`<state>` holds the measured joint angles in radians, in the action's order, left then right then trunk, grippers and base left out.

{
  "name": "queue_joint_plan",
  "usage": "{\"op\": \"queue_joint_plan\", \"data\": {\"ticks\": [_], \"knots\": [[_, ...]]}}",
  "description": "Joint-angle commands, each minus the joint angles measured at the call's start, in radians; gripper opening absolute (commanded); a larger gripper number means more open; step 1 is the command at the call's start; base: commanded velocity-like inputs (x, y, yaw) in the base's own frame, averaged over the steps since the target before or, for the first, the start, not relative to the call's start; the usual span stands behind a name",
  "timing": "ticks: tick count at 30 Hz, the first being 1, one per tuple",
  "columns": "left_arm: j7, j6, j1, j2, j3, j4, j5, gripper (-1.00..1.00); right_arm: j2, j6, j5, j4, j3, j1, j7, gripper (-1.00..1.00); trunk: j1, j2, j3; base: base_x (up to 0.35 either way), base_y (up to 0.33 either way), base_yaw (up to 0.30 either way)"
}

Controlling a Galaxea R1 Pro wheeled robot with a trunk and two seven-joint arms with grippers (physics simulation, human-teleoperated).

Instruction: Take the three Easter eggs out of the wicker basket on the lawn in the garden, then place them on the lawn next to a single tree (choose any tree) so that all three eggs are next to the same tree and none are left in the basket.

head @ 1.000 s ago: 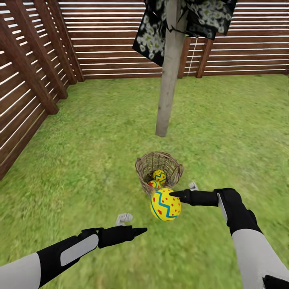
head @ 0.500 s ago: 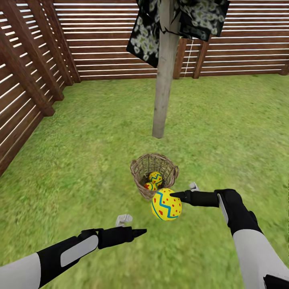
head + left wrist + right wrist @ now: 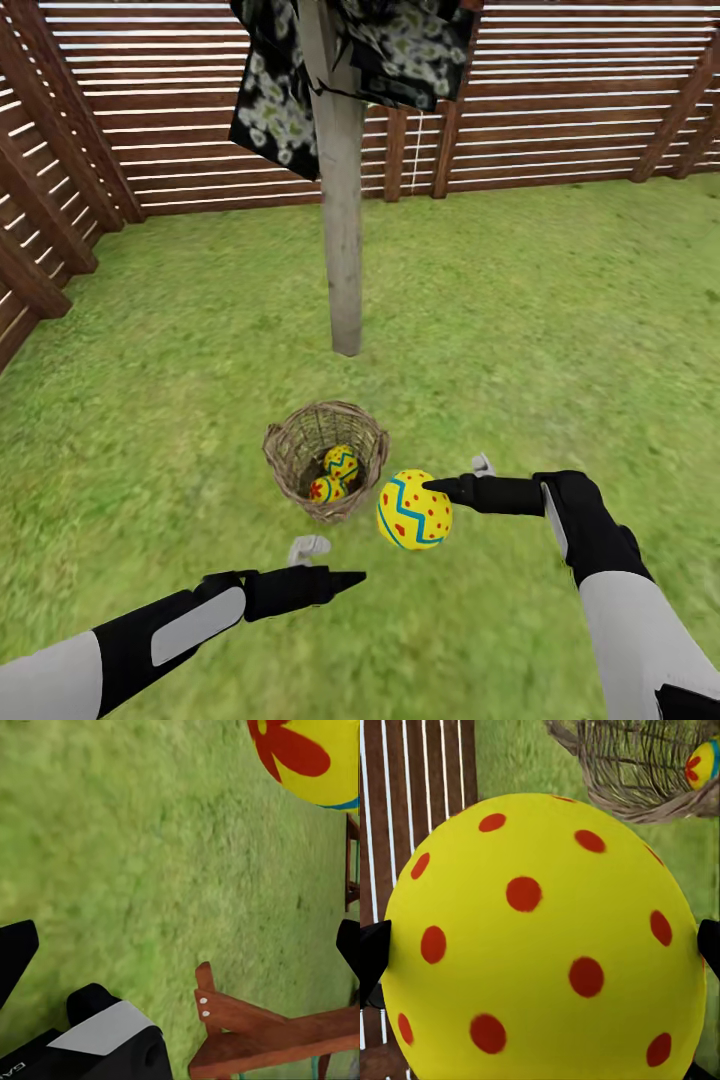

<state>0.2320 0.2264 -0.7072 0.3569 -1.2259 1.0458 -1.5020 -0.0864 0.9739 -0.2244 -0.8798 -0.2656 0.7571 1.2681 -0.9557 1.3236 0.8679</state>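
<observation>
My right gripper (image 3: 418,508) is shut on one Easter egg (image 3: 413,510), yellow with red dots and a blue zigzag, and holds it above the lawn (image 3: 560,330) just right of the wicker basket (image 3: 290,450). Close up, this egg (image 3: 540,937) sits between both fingertips. Two more eggs (image 3: 342,462) (image 3: 325,490) lie inside the basket. The tree (image 3: 343,230), with a pale bare trunk, stands just beyond the basket. My left gripper (image 3: 335,562) hangs open and empty over the grass in front of the basket, and the left wrist view catches the held egg (image 3: 307,757).
A brown slatted wooden fence (image 3: 560,110) runs along the back and the left side. Dark mottled leaves (image 3: 270,90) hang around the trunk's top. A reddish wooden frame (image 3: 262,1027) appears in the left wrist view. Grass stretches wide to the right of the tree.
The whole picture has shifted: the camera swung right, so tree and basket now sit further left. Both arms and the held egg keep the same place in the view.
</observation>
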Motion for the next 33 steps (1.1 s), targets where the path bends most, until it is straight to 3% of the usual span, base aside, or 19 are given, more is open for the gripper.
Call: {"op": "queue_joint_plan", "data": {"ticks": [1,8,33], "knots": [[0.001,-0.009,-0.001,0.001,-0.003,0.0,-0.01,1.0,0.001,0.007,-0.01,-0.001,-0.003,0.001,0.008,-1.0,0.0,0.0,0.0,0.173,-0.28,-0.252],[0.001,-0.032,-0.001,0.001,-0.005,0.0,-0.012,1.0,0.002,0.006,-0.01,0.001,-0.003,0.001,0.008,-1.0,0.0,0.0,-0.005,0.206,-0.281,-0.212],[0.001,-0.032,-0.001,0.001,-0.01,0.0,-0.012,1.0,0.004,0.006,-0.01,0.004,-0.002,0.001,0.008,-1.0,0.0,0.0,-0.005,0.209,-0.281,-0.002]]}}
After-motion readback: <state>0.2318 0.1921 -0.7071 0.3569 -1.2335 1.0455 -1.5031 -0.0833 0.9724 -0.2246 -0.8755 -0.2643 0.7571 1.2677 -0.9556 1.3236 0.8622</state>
